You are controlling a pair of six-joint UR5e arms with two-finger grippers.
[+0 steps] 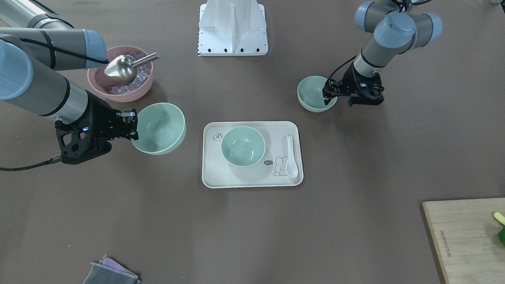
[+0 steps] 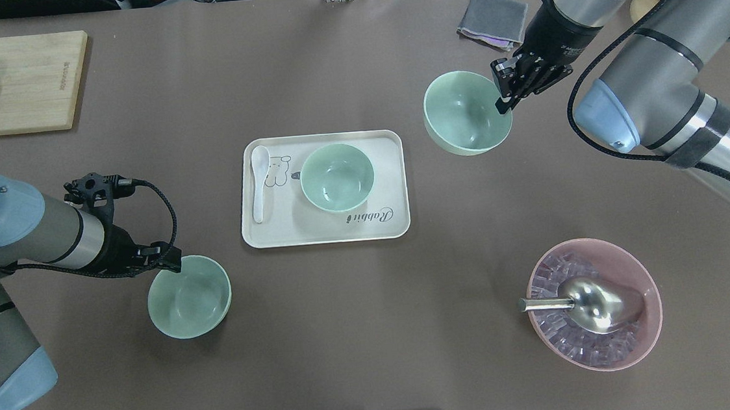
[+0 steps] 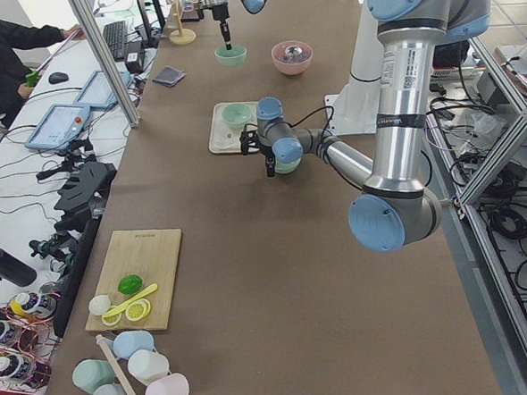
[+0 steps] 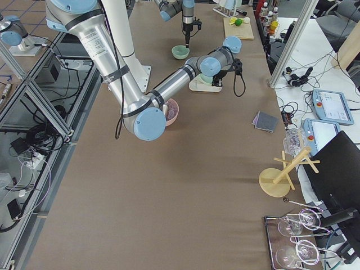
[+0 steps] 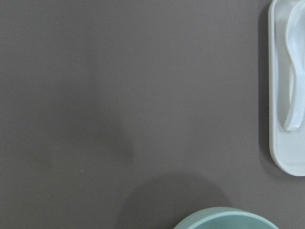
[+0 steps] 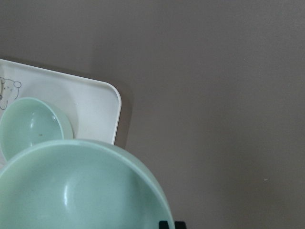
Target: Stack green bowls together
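Three pale green bowls are in view. One [image 2: 337,178] stands on the cream tray [image 2: 328,231], and it also shows in the front view [image 1: 243,146]. My right gripper [image 2: 501,103] is shut on the rim of a second bowl [image 2: 465,113] and holds it raised and tilted beside the tray; this bowl looks large in the front view [image 1: 159,128] and fills the lower left of the right wrist view [image 6: 81,186]. My left gripper [image 2: 171,264] is still open at the rim of the third bowl [image 2: 188,297], low near the table, on the tray's other side [image 1: 313,94].
A white spoon [image 2: 259,181] lies on the tray. A pink bowl [image 2: 655,312] with ice and a metal scoop [image 2: 597,304] stands near the right arm. A cutting board [image 2: 16,82] with fruit is at the far left and a grey cloth [image 2: 492,19] at the far right.
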